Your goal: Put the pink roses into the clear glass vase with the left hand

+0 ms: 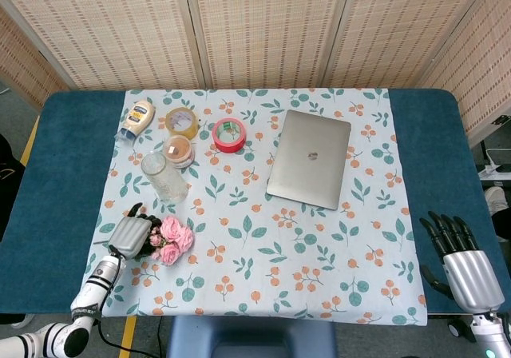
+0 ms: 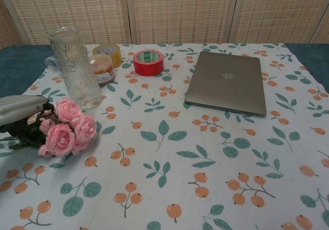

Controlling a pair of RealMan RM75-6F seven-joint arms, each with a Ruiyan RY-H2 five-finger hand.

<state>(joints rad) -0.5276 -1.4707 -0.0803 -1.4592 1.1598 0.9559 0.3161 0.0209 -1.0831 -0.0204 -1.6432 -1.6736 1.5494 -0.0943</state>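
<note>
The pink roses (image 1: 172, 240) (image 2: 70, 129) lie on the flowered cloth at the front left, blooms pointing right. My left hand (image 1: 128, 236) (image 2: 19, 110) covers their green stems, with its dark fingers curled around them. The blooms look slightly raised off the cloth in the chest view. The clear glass vase (image 1: 164, 179) (image 2: 76, 68) stands upright and empty just behind the roses. My right hand (image 1: 464, 267) hovers off the table's front right corner, fingers apart and holding nothing.
Behind the vase stand a small orange-lidded jar (image 1: 178, 150), a yellow tape roll (image 1: 181, 121), a red tape roll (image 1: 229, 134) and a lying mayonnaise bottle (image 1: 136, 118). A closed silver laptop (image 1: 310, 159) lies at centre right.
</note>
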